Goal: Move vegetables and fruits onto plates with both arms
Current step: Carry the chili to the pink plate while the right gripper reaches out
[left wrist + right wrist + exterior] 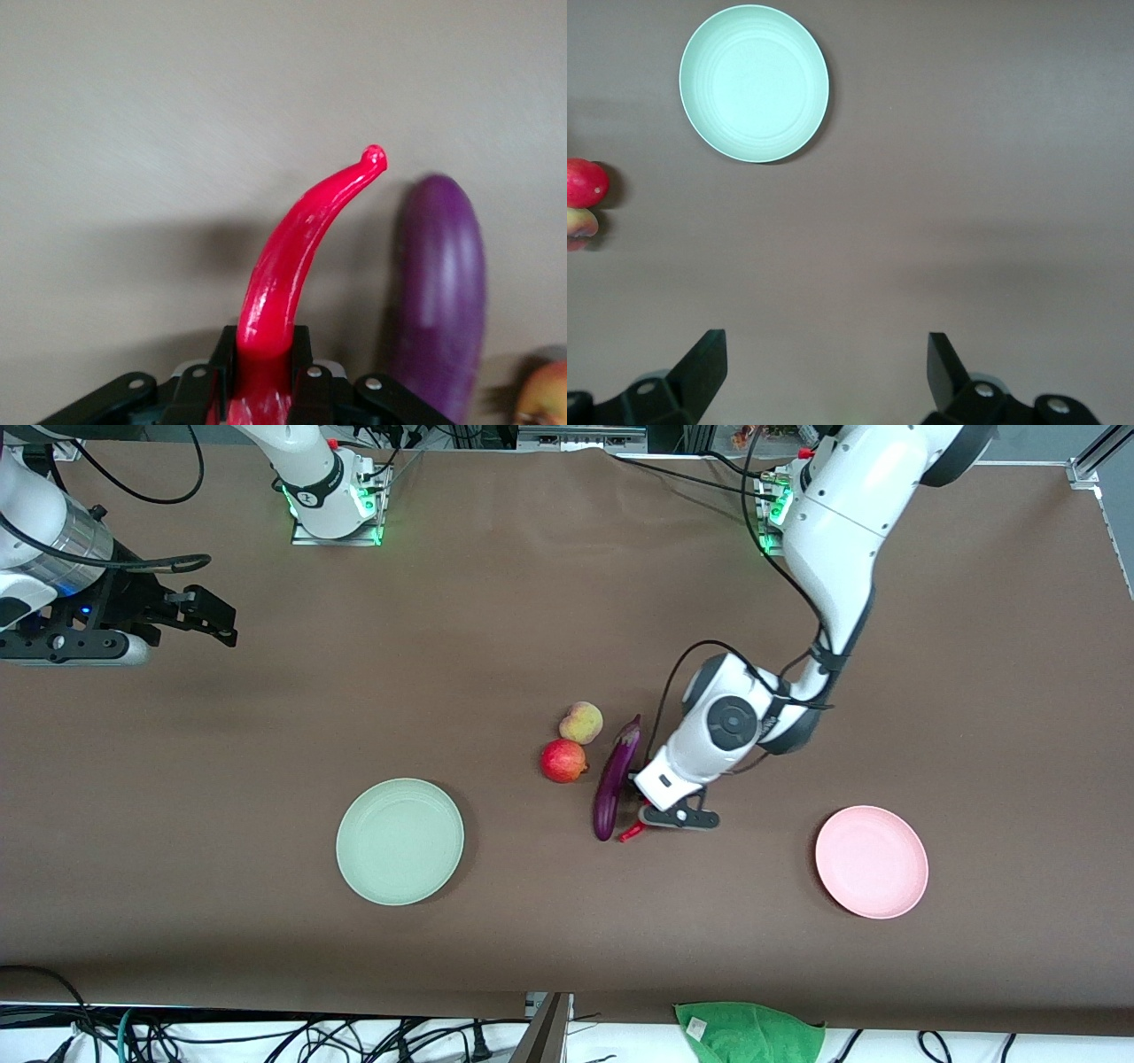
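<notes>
Red and glossy, the chili (292, 266) hangs just off the table beside the eggplant (614, 779), and we see the left gripper (666, 815) clenched on its stem end. The apple (563, 761) and peach (580, 722) touch nearby, between the green plate (354, 868) and pink plate (912, 859). The right gripper (824, 367) waits with jaws spread above its end of the table.

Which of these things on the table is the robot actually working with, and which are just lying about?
Part of the job:
- red chili, pinched in the left claw
- eggplant
- apple
- peach
- green plate
- pink plate
- right claw, open, waiting over its end of the table

Just lying about:
- green cloth at the table's edge
</notes>
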Robot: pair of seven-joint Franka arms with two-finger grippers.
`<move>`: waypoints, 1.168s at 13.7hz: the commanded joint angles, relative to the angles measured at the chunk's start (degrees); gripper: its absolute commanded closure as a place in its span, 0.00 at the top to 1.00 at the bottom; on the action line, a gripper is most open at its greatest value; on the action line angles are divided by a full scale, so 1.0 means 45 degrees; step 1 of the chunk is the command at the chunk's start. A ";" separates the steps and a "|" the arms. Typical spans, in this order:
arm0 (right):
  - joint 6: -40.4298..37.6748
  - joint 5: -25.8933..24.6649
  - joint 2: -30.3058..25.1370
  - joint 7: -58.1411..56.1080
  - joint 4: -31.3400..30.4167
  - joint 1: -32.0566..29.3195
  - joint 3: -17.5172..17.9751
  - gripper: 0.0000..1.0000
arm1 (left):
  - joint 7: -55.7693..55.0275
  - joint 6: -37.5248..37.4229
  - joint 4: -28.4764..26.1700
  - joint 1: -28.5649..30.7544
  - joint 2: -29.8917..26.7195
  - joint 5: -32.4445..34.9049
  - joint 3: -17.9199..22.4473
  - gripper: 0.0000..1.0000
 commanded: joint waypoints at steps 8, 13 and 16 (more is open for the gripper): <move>0.0171 0.1103 0.0654 0.0096 0.0386 0.0018 0.0100 1.00 | 0.6041 -0.2045 0.0388 0.3111 -0.1375 0.0091 0.1979 0.09; 0.1165 0.1024 0.3228 0.0076 0.0407 0.1598 0.0081 1.00 | 0.6751 -0.1909 0.0349 0.4340 -0.1161 0.0050 0.2218 0.14; 0.3097 0.1162 0.4127 0.0599 0.0426 0.2514 0.0178 1.00 | 0.6771 -0.1559 0.0232 0.4401 -0.0926 0.0050 0.2218 0.15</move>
